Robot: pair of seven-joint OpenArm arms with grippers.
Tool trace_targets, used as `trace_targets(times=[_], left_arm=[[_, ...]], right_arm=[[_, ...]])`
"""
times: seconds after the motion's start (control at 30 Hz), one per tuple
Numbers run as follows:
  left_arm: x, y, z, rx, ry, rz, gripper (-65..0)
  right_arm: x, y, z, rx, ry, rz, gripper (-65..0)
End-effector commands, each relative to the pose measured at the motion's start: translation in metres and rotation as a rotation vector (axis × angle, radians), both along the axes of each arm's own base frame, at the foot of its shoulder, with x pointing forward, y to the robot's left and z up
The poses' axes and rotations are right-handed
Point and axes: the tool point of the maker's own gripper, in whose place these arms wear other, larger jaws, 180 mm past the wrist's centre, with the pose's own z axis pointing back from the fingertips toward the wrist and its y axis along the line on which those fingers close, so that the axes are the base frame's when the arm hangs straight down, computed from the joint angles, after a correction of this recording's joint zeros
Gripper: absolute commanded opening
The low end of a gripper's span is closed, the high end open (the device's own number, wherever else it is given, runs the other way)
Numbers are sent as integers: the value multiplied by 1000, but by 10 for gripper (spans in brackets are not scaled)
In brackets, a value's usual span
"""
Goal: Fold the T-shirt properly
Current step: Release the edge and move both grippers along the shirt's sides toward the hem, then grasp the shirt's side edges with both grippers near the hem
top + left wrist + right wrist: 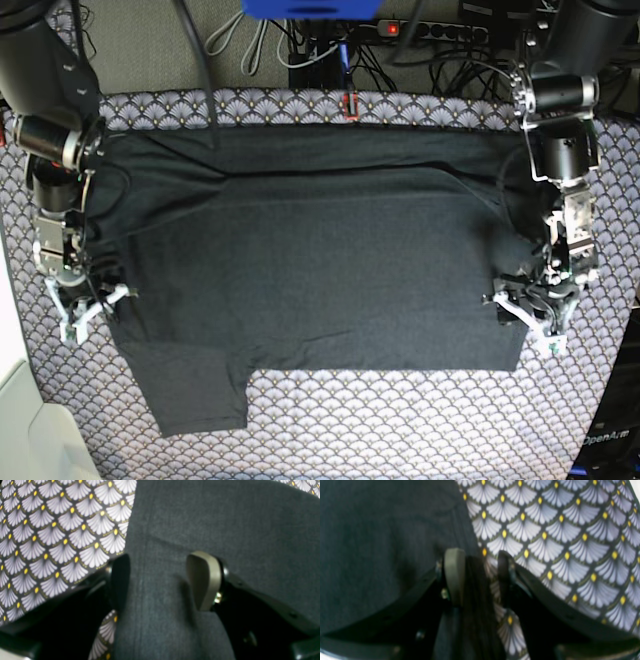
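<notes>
T-shirt [310, 260] spread flat on patterned cloth [400, 430], dark, one sleeve [195, 400] sticking out toward near edge. My left gripper [160, 580] at shirt's side edge, base view's right; fingers parted, flat shirt fabric between them, beige pad [203, 580] above it. My right gripper [477, 577] at opposite edge; fingers narrowly apart, dark fabric fold between them, pad [455, 575] touching shirt. Power strip [420, 27] and cables behind table.

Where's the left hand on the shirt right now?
In the base view the left hand is at the picture's right, on the T-shirt's right edge near its lower corner, with the patterned cloth just beyond; the left wrist view shows shirt fabric between its fingers.
</notes>
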Motion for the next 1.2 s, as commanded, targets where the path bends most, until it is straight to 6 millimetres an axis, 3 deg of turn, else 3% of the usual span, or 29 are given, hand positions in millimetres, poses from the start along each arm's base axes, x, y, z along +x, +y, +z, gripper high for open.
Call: trace_targets(times=[0.0,0.3,0.37,0.47,0.6,0.8,0.9,0.97,1.1,1.17], left_arm=[[14,7,24,11,-69,5,-266],[12,7,20,8,-60,5,-266],[12,7,20,8,-60,5,-266],[12,7,19,8,-58,6,-266],[13,7,22,7,-63,7,-266],[22,7,33,7,-88,7,-266],[23,8,27,-4,-70,14,-266],[31,9,31,-13,-87,20,-266],[30,10,14,-30,-93,38,-266],[37,11,17,-34,-123,41,-265]], right_arm=[[13,-10,20,-16,-48,-15,-415],[2,-1,1,-43,44,35,-438],[-4,-1,-4,-44,57,36,-498],[-9,-1,-9,-47,62,37,-648],[-9,-5,-7,-50,56,31,-650],[-1,-9,27,-132,-54,60,-650],[-3,12,36,-141,-104,122,-650],[-7,18,36,-146,-109,143,-650],[-9,18,33,-145,-105,144,-650],[-9,18,33,-144,-103,144,-650]])
